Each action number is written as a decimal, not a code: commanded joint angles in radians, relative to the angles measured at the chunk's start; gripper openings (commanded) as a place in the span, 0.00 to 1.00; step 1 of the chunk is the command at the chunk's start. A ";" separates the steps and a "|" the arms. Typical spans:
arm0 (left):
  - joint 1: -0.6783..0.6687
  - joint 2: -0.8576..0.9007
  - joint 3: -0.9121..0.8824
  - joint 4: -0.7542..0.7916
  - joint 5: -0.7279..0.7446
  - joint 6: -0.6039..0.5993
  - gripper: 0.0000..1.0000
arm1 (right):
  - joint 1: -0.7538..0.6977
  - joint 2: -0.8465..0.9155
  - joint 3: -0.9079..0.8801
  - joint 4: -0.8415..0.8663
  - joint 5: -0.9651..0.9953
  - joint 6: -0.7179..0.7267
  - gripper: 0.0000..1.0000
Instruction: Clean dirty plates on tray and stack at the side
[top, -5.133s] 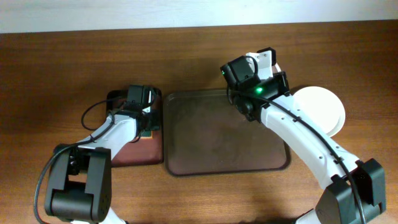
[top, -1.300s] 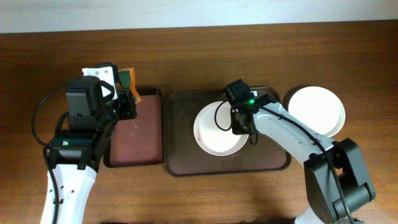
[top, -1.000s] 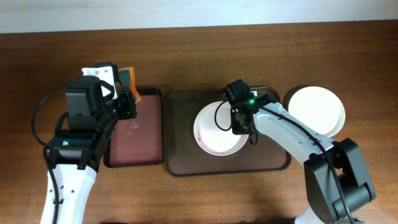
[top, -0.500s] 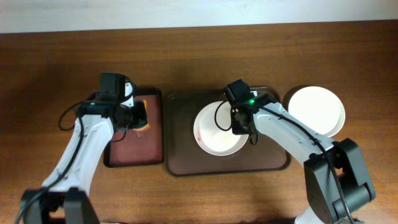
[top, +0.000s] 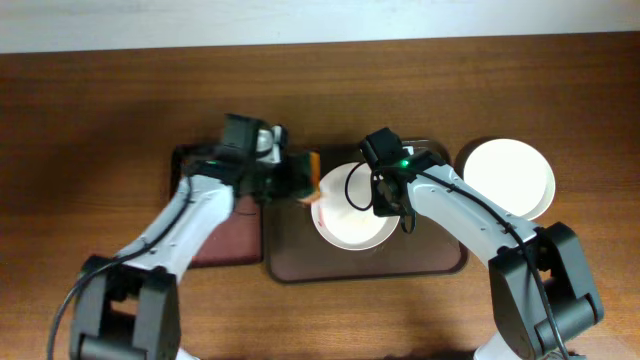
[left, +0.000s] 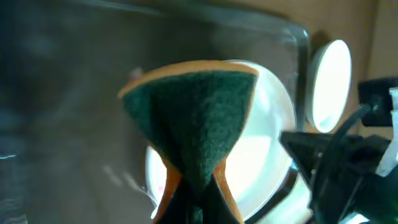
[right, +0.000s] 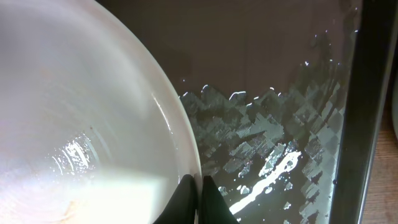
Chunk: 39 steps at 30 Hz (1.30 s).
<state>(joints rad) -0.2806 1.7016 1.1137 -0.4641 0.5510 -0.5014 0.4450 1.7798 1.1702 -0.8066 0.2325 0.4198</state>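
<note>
Round shallow white plate (top: 350, 212) lies inside the large dark brown rectangular tray (top: 300, 255), in its middle, nearer the 12 o'clock rim. Faint reddish smear at the plate's 9 o'clock edge. At the plate's 3 o'clock edge the right gripper (right: 195, 190) pinches the rim, fingers almost together with only the rim between them. Wet film glints on the tray floor beside it.

At the tray's 9 o'clock rim the left gripper (left: 194, 202) is clamped tight on a folded scouring sponge (left: 196, 118), green face out with orange backing along the edges. The sponge sits just beside the plate's 9 o'clock edge; contact not discernible.

Off the tray's 3 o'clock side, a stack of white plates (top: 510, 178) rests on the brown wooden table (top: 100, 110).

A smaller reddish-brown tray with black rim (top: 225, 250) sits just beside the large tray at 9 o'clock, with the left arm crossing above it
</note>
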 joint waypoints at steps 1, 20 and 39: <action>-0.100 0.083 0.011 0.068 0.018 -0.168 0.00 | 0.000 0.010 -0.014 -0.005 0.006 0.008 0.04; -0.145 0.196 0.244 -0.190 -0.340 0.186 0.00 | 0.000 0.010 -0.014 -0.020 0.006 0.008 0.04; 0.179 -0.011 -0.088 -0.238 -0.652 0.272 0.00 | 0.066 -0.129 0.227 -0.135 0.706 -0.154 0.04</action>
<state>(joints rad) -0.1051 1.6997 1.0931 -0.7658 -0.0879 -0.2459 0.4591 1.7088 1.3727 -0.9470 0.6712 0.2752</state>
